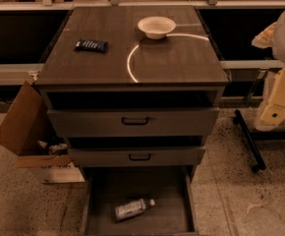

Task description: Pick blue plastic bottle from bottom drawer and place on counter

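The bottom drawer (169, 200) is pulled fully out at 6 o'clock in the view. It is a deep box with grey-brown walls and a flat, matt, dark floor. The bottle (131, 209) lies on its side on that floor, towards 7 o'clock of the drawer and clear of the walls. It is a slim clear plastic cylinder with a pale bluish-grey label, and its white cap points to 2 o'clock.

Around the cabinet is speckled floor (241, 200). Above the open drawer are two shallower drawers (182, 122) with plain flat fronts, each bearing a thin black loop handle and each standing a little way out. At 9 o'clock an open cardboard box (19, 127) leans against the cabinet, one flap raised. At 4 o'clock a black bar (248, 139) runs along the floor.

The counter (182, 63) is a square slab of dark wood grain. A thin bright arc (129, 63) curves across it from its front edge to its right edge. A dark flat packet (91, 45) lies at 10 o'clock on the counter. A round white bowl (156, 26) with smooth sloping sides sits at 12 o'clock, touching the arc partway along.

The gripper (264, 36) hangs at 2 o'clock in the view, off the counter's right edge, on a cream and white arm. It is well apart from the bottle, and I cannot tell whether it is released or clenched.
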You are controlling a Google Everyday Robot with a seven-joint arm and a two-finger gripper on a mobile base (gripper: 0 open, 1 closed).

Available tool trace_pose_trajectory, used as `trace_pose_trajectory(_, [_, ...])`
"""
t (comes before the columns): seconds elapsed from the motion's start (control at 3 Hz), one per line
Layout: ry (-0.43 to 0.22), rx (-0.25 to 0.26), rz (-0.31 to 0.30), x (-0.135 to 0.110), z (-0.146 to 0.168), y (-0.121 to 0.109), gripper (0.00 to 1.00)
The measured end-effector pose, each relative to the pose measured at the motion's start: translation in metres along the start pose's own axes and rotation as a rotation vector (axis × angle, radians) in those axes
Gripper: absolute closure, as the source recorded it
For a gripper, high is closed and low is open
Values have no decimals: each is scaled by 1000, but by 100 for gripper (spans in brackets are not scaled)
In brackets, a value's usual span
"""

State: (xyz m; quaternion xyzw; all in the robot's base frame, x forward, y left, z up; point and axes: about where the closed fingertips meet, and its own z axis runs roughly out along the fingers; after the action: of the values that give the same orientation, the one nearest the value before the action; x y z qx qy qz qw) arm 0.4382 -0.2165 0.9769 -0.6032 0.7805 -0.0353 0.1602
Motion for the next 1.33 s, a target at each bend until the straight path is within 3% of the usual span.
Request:
trace_pose_trajectory(0.33, [0, 0, 0, 0, 0, 0, 0])
trace_pose_trajectory(0.67, [-35, -30, -9, 1, 26, 15, 0])
trace_pose_trajectory(1.0, [-132, -101, -11, 2, 80, 50, 0])
trace_pose_trajectory(1.33, [-236, -200, 25, 2, 136, 89, 0])
